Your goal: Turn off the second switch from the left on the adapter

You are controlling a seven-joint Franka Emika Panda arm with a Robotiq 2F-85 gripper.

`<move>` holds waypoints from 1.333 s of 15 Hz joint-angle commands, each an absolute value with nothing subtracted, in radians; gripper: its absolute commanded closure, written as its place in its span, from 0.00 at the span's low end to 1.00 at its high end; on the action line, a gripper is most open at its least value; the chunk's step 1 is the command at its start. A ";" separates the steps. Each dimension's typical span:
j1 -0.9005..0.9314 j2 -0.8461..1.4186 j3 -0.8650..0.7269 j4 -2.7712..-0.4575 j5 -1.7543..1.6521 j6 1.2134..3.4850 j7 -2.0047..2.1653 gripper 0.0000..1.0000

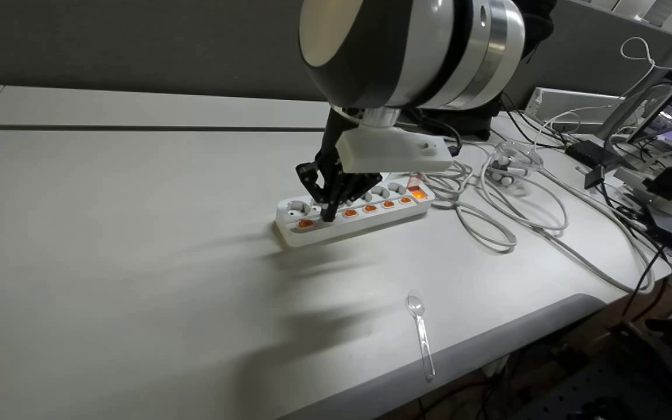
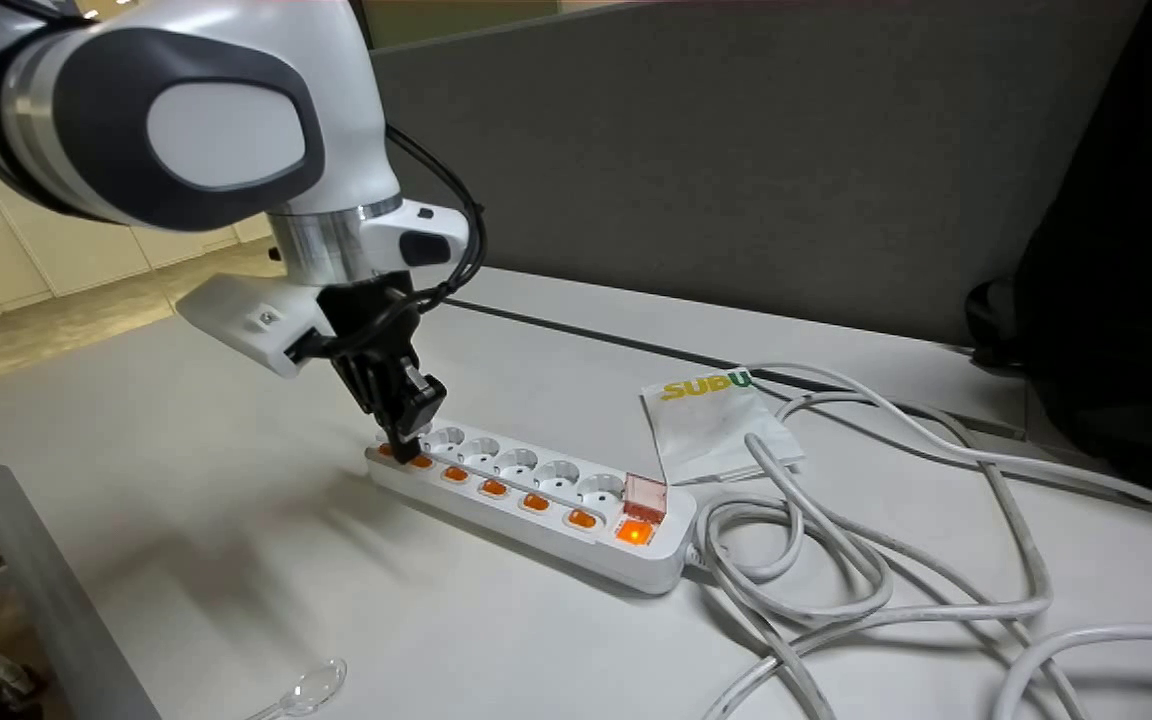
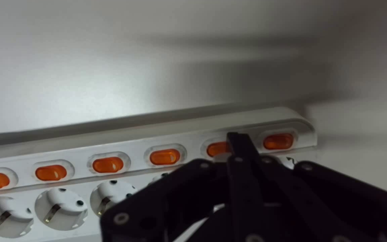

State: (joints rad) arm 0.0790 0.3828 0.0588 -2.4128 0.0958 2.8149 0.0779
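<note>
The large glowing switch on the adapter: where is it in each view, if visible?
In an exterior view: large glowing switch, right of centre, slightly above middle.
In an exterior view: large glowing switch, slightly right of centre, lower half.
Wrist view: not in it.
Shared landmark: the white adapter.

Lighting was uneven. Both exterior views showed soft, overlapping shadows from the adapter toward the grey edge of the tabletop. In the wrist view, glare lay near the adapter's long side; the gripper appeared near-black and softly blurred.
</note>
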 commanded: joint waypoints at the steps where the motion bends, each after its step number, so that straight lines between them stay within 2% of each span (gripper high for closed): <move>1: 0.075 0.390 0.061 -2.410 0.094 2.817 0.083 1.00; 9: 0.091 0.416 0.043 -2.398 0.076 2.804 0.104 1.00; 17: 0.195 0.475 -0.054 -2.372 -0.033 2.790 0.228 1.00; 20: 0.180 0.473 -0.028 -2.370 0.001 2.774 0.234 1.00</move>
